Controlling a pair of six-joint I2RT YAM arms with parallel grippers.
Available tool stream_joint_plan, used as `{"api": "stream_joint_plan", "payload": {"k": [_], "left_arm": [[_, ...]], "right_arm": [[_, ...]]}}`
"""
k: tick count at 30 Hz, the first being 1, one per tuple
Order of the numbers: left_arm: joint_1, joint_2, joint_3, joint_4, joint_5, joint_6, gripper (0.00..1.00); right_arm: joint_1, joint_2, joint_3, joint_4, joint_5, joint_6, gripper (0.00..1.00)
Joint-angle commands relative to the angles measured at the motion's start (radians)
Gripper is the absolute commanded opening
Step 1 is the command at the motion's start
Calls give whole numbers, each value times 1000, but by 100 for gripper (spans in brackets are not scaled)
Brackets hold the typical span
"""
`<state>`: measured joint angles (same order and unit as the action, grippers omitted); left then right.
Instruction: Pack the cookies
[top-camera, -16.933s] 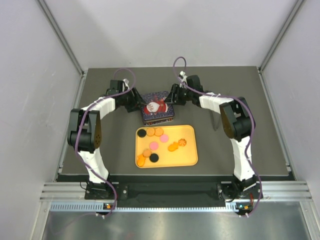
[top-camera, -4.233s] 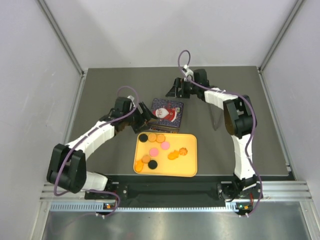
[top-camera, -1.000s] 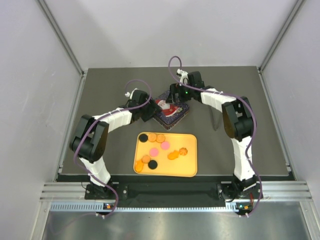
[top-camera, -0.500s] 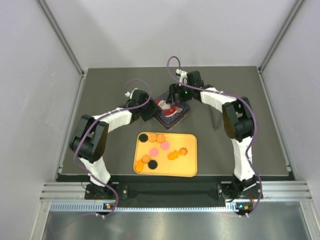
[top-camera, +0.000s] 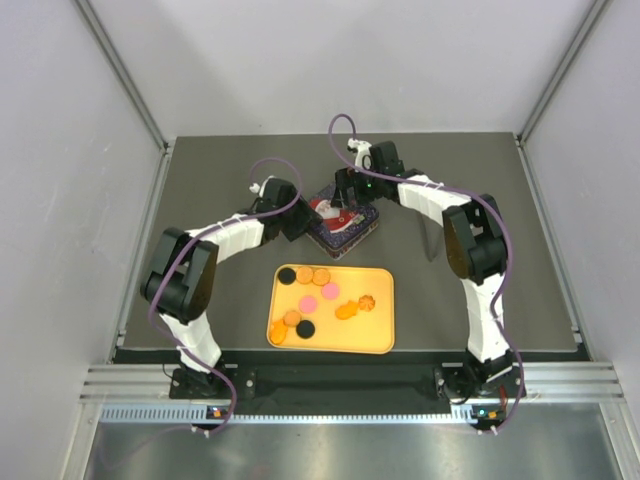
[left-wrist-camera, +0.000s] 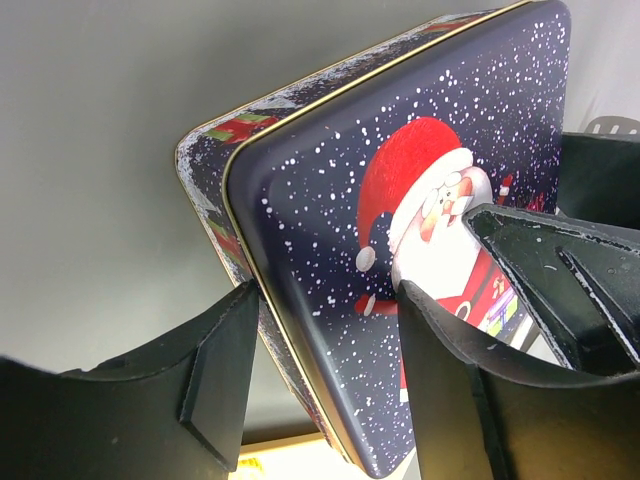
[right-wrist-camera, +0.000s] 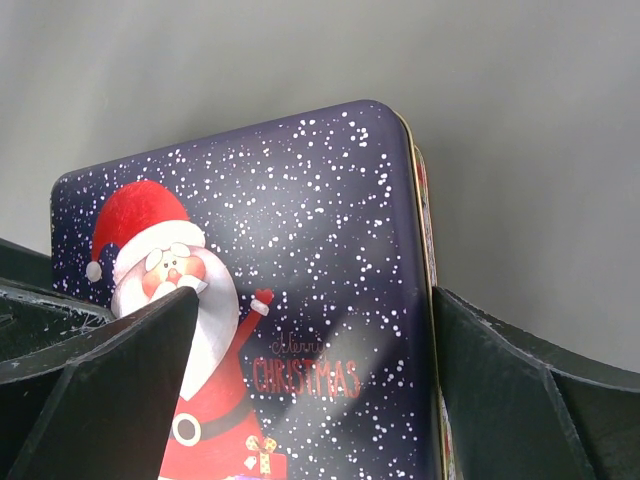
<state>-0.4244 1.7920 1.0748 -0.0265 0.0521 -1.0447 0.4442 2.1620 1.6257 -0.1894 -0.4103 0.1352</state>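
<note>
Nothing packed: cookies (top-camera: 309, 304) all lie on the tray (top-camera: 375, 330) beside the tin (top-camera: 345, 228), whose lid is on. Right hand (right-wrist-camera: 315, 300) spreads wide astride the tin's edge; left hand (left-wrist-camera: 325, 330) sits half-closed at the tin's corner, grip unclear.

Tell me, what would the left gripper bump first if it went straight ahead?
Most likely the Santa tin: its lid's edge sits between the left gripper's fingers, though depth is hard to judge.

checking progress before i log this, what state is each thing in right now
tin: lid on, between both grippers
cookies: loose on the tray
tray: holds the cookies, right part bare
left gripper: jaws apart astride the tin's edge, grip unclear
right gripper: open, fingers either side of the tin's edge
</note>
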Motion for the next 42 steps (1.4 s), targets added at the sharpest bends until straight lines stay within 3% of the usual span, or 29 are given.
{"api": "stream_joint_plan", "payload": {"k": [1, 11, 19, 25, 35, 36, 37, 42], "left_arm": [[-20, 50, 45, 109, 37, -6, 20], [36, 115, 86, 53, 43, 24, 18], [53, 196, 221, -50, 18, 94, 17], [64, 280, 375, -138, 63, 161, 13], [125, 236, 413, -147, 163, 245, 39], [128, 230, 413, -142, 170, 255, 44], [131, 218, 413, -139, 184, 267, 55], [144, 170, 433, -173, 186, 345, 76]], "right_arm": [[114, -16, -4, -71, -150, 12, 93], [4, -86, -248, 182, -298, 181, 87], [-19, -140, -414, 312, -305, 279, 83], [-19, -120, -480, 393, -302, 357, 75], [-41, -107, -468, 398, -249, 399, 77], [-42, -103, -460, 397, -246, 403, 77], [-44, -100, -455, 395, -245, 405, 77], [-52, -88, -432, 377, -236, 411, 79]]}}
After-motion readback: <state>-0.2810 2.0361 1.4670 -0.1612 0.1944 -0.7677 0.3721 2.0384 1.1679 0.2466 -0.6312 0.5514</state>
